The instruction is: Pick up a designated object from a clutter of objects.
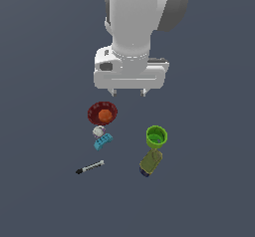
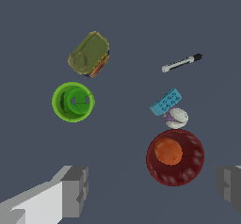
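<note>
While poised high with fingers (image 2: 153,192) spread wide and empty, best lowered squarely over olive tin (image 1: 150,162) close to green cup (image 1: 156,136), avoiding the cup.

**Finishes, mostly matt**

Looks like metal with a faint sheen: olive tin (image 2: 89,53). Smooth bright plastic: green cup (image 2: 73,101). Studded plastic, matt: light-blue brick (image 2: 166,101). Glossy, speckled with pale highlights: dark red bowl (image 2: 188,164), holding a smooth matt orange ball (image 2: 168,151). Pale and uneven: white lump (image 2: 177,117). Flat, textureless dark grey: floor (image 1: 209,191). Matt white and grey shell: gripper (image 1: 129,92).
</note>
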Robot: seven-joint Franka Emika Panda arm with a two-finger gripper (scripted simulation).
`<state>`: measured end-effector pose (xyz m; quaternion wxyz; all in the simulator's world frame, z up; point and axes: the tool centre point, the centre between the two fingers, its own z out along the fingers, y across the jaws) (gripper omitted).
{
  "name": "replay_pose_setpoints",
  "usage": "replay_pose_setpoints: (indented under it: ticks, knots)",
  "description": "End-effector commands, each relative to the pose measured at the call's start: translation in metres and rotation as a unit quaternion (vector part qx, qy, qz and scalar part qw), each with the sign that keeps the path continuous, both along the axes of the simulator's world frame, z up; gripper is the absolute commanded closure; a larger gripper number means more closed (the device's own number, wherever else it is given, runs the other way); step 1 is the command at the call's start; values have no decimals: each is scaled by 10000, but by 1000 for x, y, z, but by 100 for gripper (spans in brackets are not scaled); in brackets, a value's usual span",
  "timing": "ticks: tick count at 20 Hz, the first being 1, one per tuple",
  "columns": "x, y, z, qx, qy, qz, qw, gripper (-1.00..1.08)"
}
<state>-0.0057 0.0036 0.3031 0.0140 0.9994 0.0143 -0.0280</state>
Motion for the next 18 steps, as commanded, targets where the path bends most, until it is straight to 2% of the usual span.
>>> replay_pose_setpoints:
  ticks: [1,10,18]
  knots:
    - [0,0,0,0,0,0,10000,-92]
    - [-1,-11,8,-98,8,-115,9999,-92]
    - [3,-9,5,-92,0,-180,9998,-92]
